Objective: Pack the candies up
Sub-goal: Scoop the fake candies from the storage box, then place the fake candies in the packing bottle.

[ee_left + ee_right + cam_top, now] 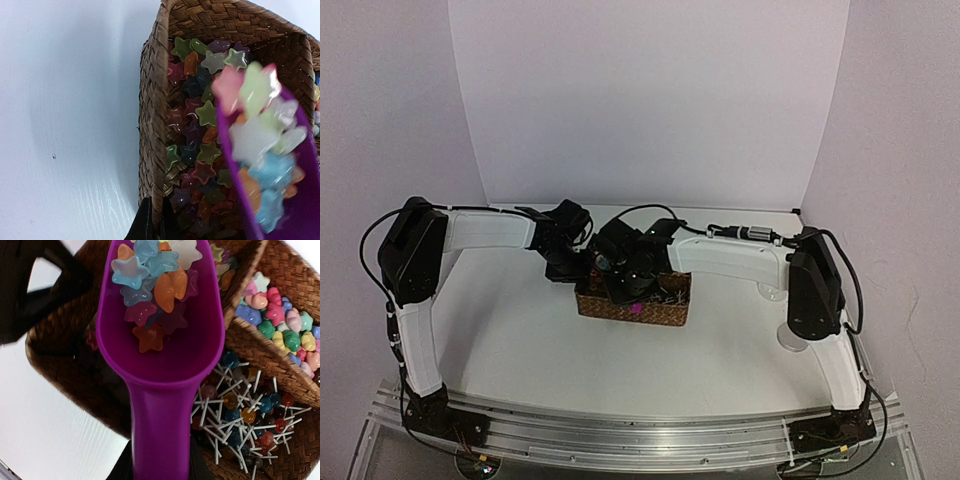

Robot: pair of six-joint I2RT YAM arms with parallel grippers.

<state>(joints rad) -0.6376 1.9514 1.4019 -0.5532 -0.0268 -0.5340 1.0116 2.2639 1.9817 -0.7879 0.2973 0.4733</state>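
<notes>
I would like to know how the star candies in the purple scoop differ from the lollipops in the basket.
The star candies are flat, translucent stars without sticks; the lollipops are round balls on white sticks. The stars sit heaped in the scoop; the lollipops lie tangled in a basket compartment. Both come in mixed colours.

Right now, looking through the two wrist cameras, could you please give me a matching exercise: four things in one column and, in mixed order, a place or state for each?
Things
1. magenta scoop
2. lollipops
3. pastel candies
4. left gripper

Places or states
A. closed on the basket wall
B. loaded with star candies
C. compartment beside the scoop handle, white sticks tangled
D. upper right compartment in the right wrist view

Pairs: 1-B, 2-C, 3-D, 4-A
</notes>
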